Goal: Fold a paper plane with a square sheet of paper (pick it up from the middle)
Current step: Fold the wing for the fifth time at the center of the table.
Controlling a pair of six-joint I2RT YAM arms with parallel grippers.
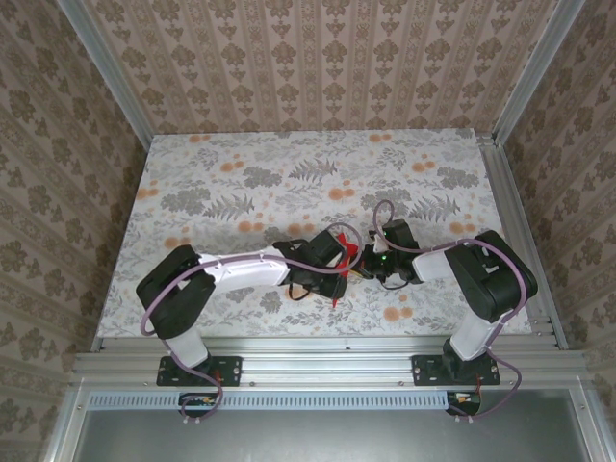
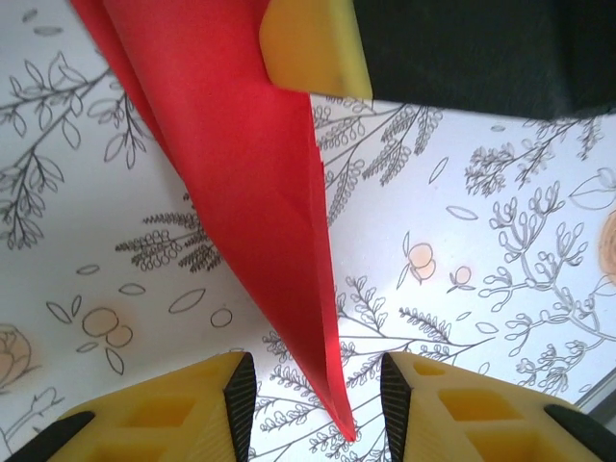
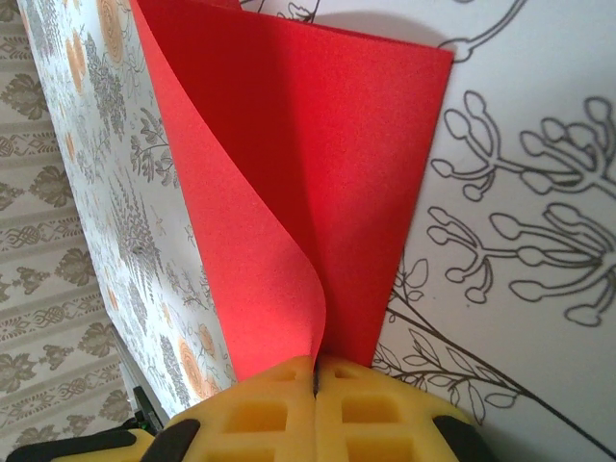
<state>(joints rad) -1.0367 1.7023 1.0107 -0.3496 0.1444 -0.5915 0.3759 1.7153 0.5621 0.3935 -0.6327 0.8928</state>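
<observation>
Between the parted jaws of the left tool (image 2: 314, 409): narrow tip of the sheet of paper (image 2: 260, 221), red, folded, its long axis running from that tip up and away past the right tool (image 3: 316, 377). Left tool released, I judged, neither jaw pressing the paper. Right tool clenched on the sheet's side edge, about midway along, over the bench (image 2: 500, 241). Left arm nearer the tip. Left wrist view gave taper and point. Right wrist view gave the curled double layer and a square corner ahead of the pinch.

right hand (image 3: 316, 380) — pinching sheet of paper (image 3: 298, 183)
</observation>
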